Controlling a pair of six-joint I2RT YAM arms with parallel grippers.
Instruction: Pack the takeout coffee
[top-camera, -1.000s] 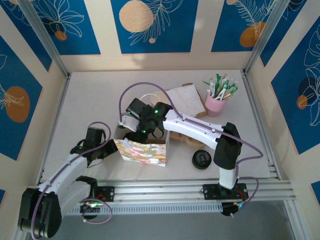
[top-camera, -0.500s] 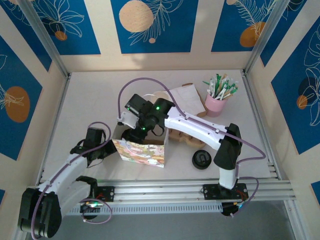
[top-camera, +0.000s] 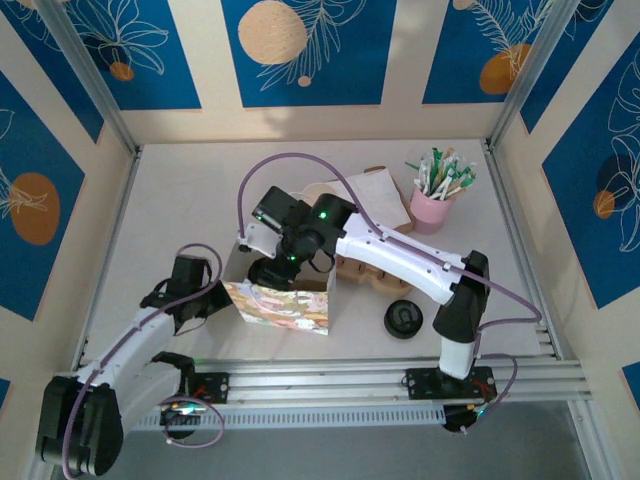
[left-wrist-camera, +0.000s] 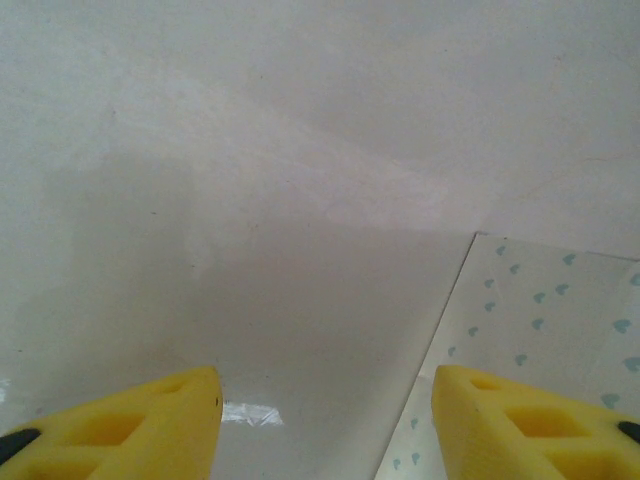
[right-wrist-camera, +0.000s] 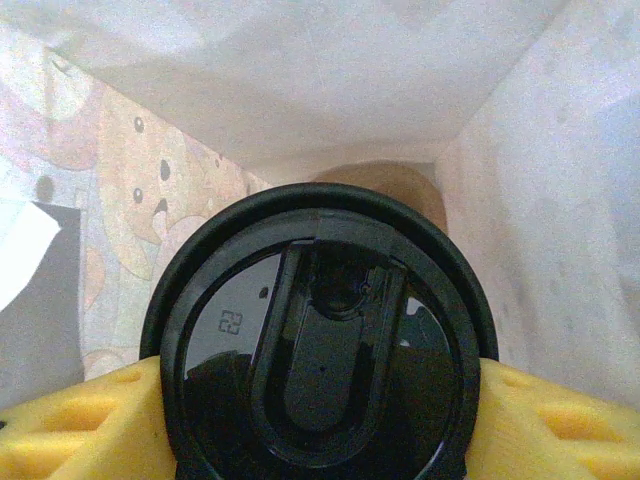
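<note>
light: bright, even | shadows: soft | glare: glint on table (left-wrist-camera: 245, 412) | wrist views: slightly blurred

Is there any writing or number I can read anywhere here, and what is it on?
"22": a small number on the black lid of the takeout coffee, right wrist view.
Gift bag: bear and heart pictures, no words seen.
Loose black lid: any marks are too small to read.
Sticks in the pink cup: green marks, too small to read.
</note>
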